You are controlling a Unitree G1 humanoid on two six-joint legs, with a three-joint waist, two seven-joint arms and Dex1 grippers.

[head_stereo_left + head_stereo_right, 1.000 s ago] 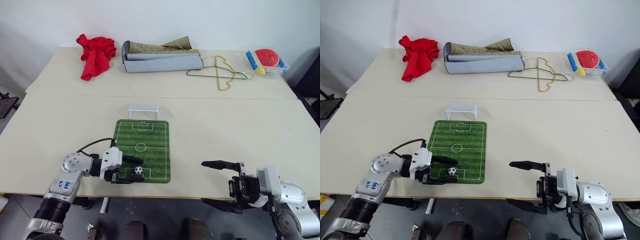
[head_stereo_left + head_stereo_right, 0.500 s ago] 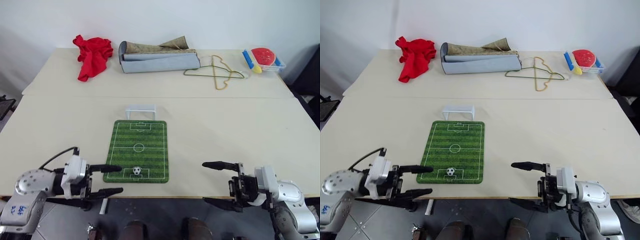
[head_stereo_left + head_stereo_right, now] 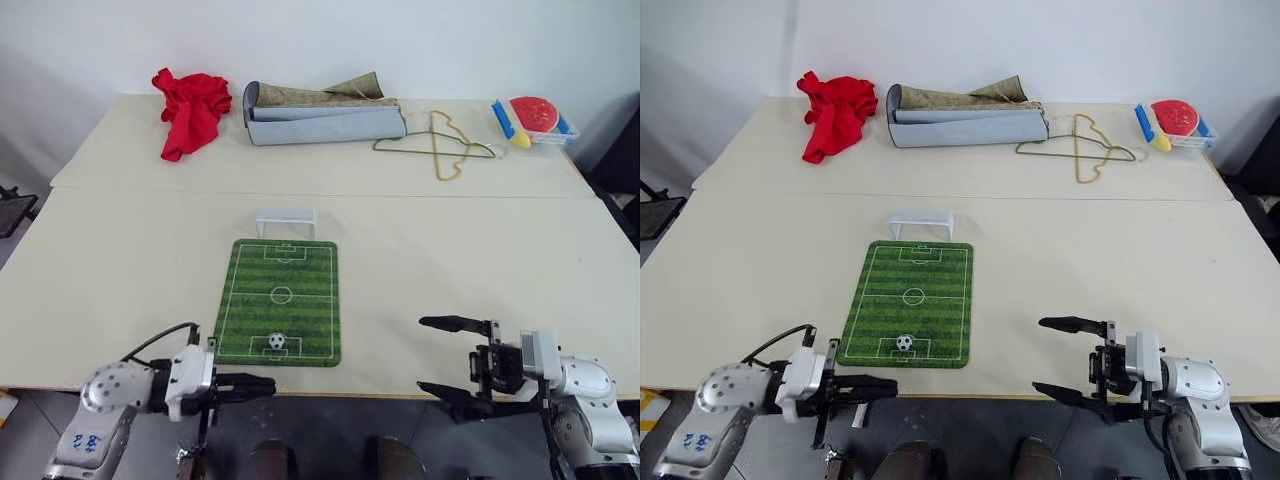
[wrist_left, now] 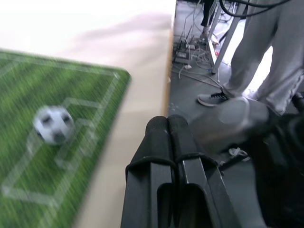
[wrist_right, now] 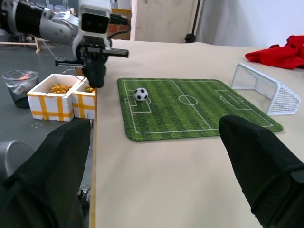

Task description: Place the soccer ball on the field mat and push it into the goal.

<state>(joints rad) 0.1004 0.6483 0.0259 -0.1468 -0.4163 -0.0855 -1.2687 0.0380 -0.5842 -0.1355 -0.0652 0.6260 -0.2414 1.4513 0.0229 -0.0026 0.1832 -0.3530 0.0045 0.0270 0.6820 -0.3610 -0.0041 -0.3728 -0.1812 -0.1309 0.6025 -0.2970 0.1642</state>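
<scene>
Table (image 3: pixel 120 260) | right wrist: yellow-white box (image 5: pixel 64 97) below edge | soccer ball (image 3: pixel 276 342) on field mat (image 3: pixel 283 300)

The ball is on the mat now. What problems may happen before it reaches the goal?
1. The soccer ball lies near the front end of the field mat, with the goal beyond the far end. A slightly crooked push might roll it off a side edge.
2. The goal looks light, so a hard push might shift it.
3. The left gripper, shut, sits off the table's front edge, so it must clear that edge to reach the ball.
</scene>
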